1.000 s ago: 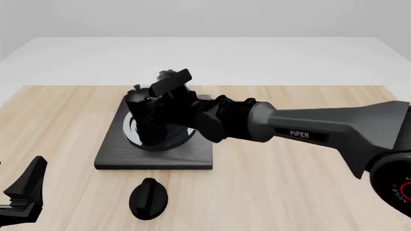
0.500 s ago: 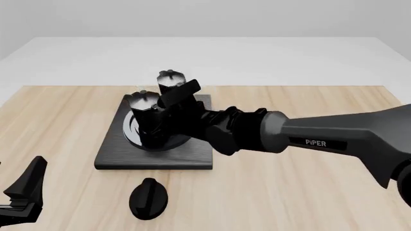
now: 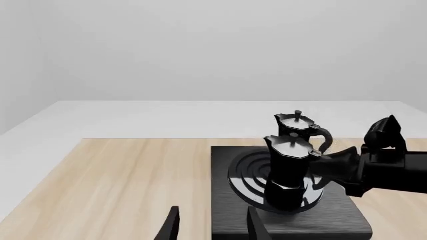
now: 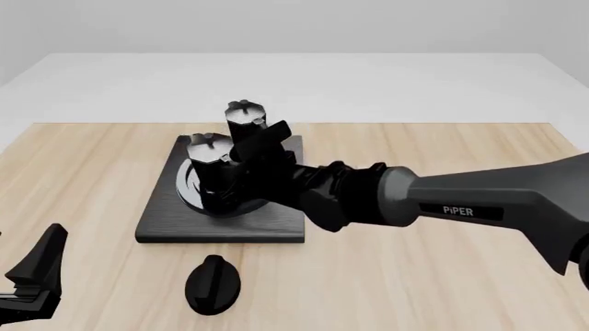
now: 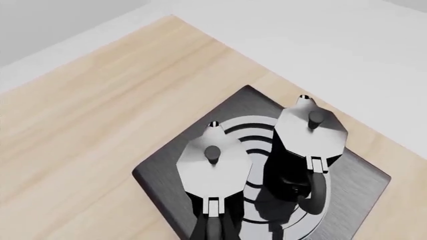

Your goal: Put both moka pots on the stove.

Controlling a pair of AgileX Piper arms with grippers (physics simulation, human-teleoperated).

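Left pincer [image 4: 35,276] sits nearest, low at about 8 o'clock in the front view, its fingers parted around nothing and well apart from the work. Just beyond it, at roughly 7 o'clock, an oval black knob [image 4: 212,284] lies on the wooden surface [image 4: 442,276], close to the stove's near edge. Further in stands the stove [image 4: 161,224], a dark slab with a ringed burner, and both moka pots rest upright on it: the nearer pot [image 4: 211,172] on the burner rings, the farther pot [image 4: 245,118] close behind it toward 12 o'clock. The right wrist view confirms this, showing the two silvery lids side by side over the rings with handles pointing back at the camera. Right pincer [image 4: 261,148] reaches in from 3 o'clock and hangs just beside the pots; its jaws look released, and nothing is gripped in them, though the dark shapes overlap and the gap is hard to read. By this showing the task looks essentially done, with only the right arm's retreat left. Against the frame a second ago, that arm has pulled back and lowered.
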